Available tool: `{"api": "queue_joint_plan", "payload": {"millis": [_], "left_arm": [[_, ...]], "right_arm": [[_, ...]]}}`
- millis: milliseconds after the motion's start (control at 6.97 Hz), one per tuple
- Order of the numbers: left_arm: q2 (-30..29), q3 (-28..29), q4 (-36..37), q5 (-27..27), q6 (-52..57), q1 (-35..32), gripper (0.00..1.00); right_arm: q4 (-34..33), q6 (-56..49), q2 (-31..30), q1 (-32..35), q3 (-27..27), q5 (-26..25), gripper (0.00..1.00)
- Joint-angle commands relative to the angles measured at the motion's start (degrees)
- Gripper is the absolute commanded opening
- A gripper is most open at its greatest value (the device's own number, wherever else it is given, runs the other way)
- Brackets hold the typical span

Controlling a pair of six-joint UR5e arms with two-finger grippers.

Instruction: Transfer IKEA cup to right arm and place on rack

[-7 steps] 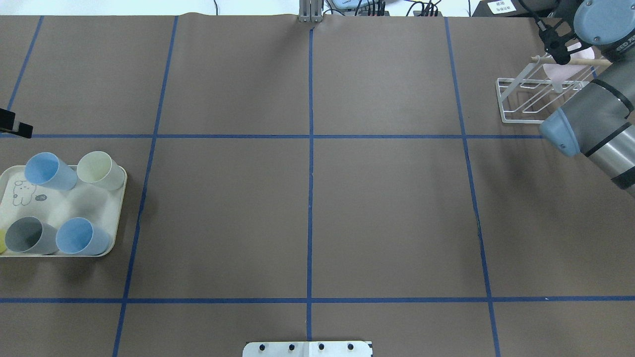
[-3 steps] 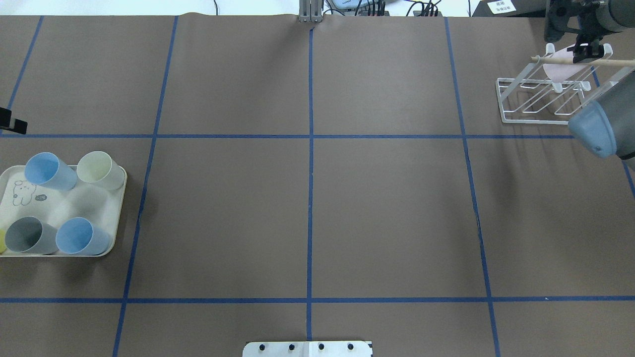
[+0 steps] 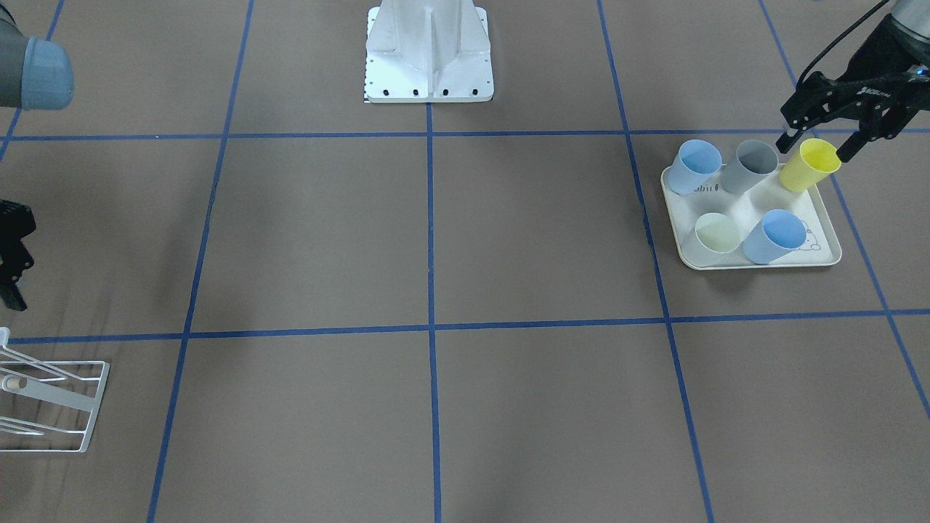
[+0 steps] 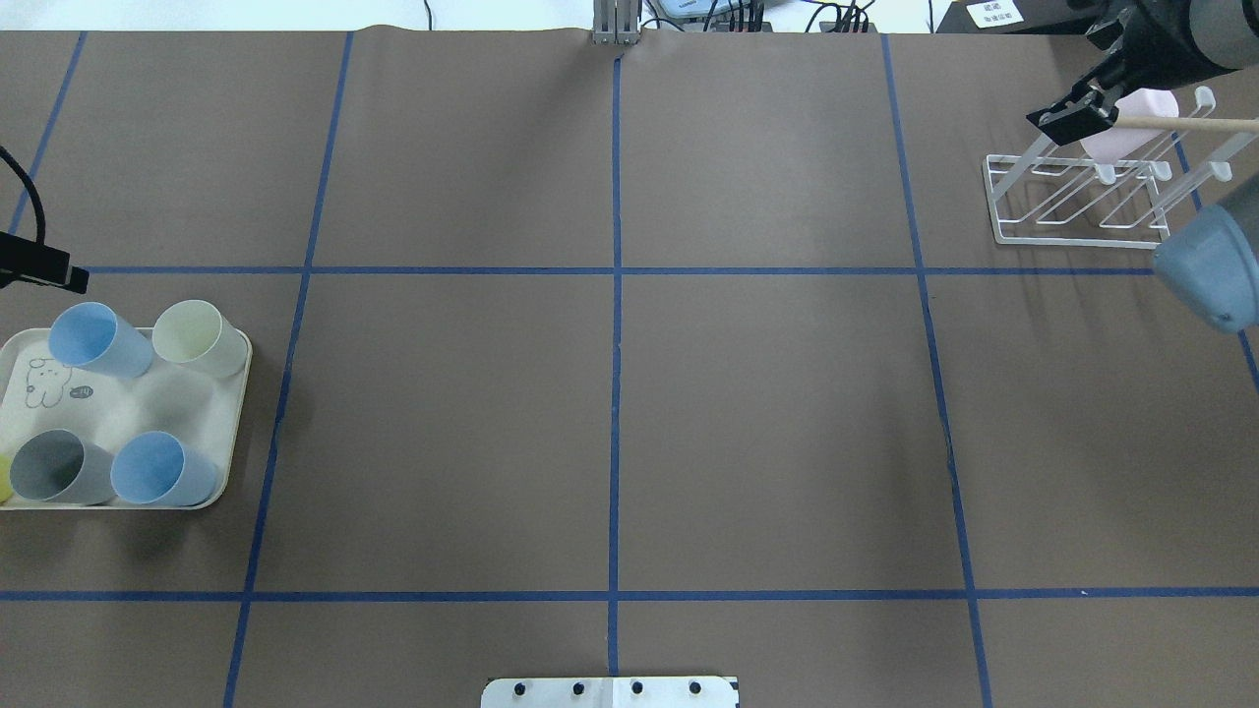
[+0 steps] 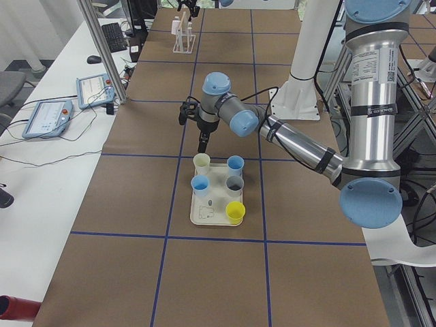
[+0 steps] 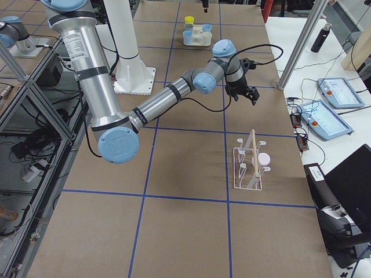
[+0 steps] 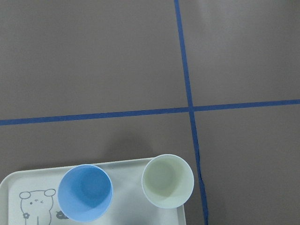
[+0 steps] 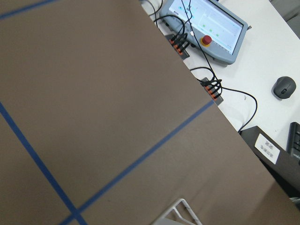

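My right arm [image 4: 1208,275] stretches toward the table's far right corner. Its gripper [image 4: 1057,116] is spread open and empty, raised clear of the rack [image 4: 1077,192]. The pink cup [image 4: 1121,140] lies on the rack's prongs under the dowel, apart from my fingers. My left gripper [image 3: 813,149] hangs open above the tray [image 3: 763,263] — overhead it is mostly cut off.

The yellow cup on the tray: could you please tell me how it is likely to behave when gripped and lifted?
The yellow cup looks like smooth thin plastic, so it is probably light, stiff and a little slippery. Its wall tapers, so it might slide in closing jaws. Standing mouth-up beside the grey cup, it would likely tip if pushed sideways.
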Motion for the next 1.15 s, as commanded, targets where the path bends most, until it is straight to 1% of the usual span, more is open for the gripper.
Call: {"api": "queue_joint_plan", "payload": {"millis": [0, 143, 287, 430, 574, 717, 860, 1004], "left_arm": [[0.13, 5.26, -4.64, 4.47, 0.01, 3.78, 1.00], [-0.13, 7.55, -7.46, 4.49, -0.51, 4.66, 1.00], [-0.82, 9.32, -7.84, 4.49, -0.43, 5.10, 1.00], [-2.48, 11.07, -9.23, 4.49, -0.87, 6.59, 1.00], [-4.76, 13.53, -9.94, 4.84, -0.96, 8.34, 1.00], [-6.00, 14.77, -10.04, 4.84, -0.70, 9.06, 0.99], [-6.02, 15.22, -10.74, 4.75, 0.09, 9.24, 0.83], [-6.10, 17.14, -13.96, 4.67, 0.79, 9.24, 0.75]], "right_arm": [[-0.41, 19.61, 0.29, -4.44, 5.18, 1.88, 0.99], [-1.19, 24.04, 2.12, -6.90, 5.02, 1.88, 0.99], [-7.29, 24.34, 4.75, -8.32, 5.19, 1.88, 0.99], [-11.01, 24.34, 7.30, -8.94, 5.19, 1.96, 0.99], [-11.04, 24.34, 7.41, -9.04, 5.28, 1.96, 0.99], [-10.96, 24.34, 7.33, -9.12, 5.28, 1.96, 0.99], [-11.04, 24.34, 7.33, -9.12, 5.28, 1.96, 0.99], [-11.04, 24.34, 7.24, -9.12, 5.28, 1.96, 0.99]]}}
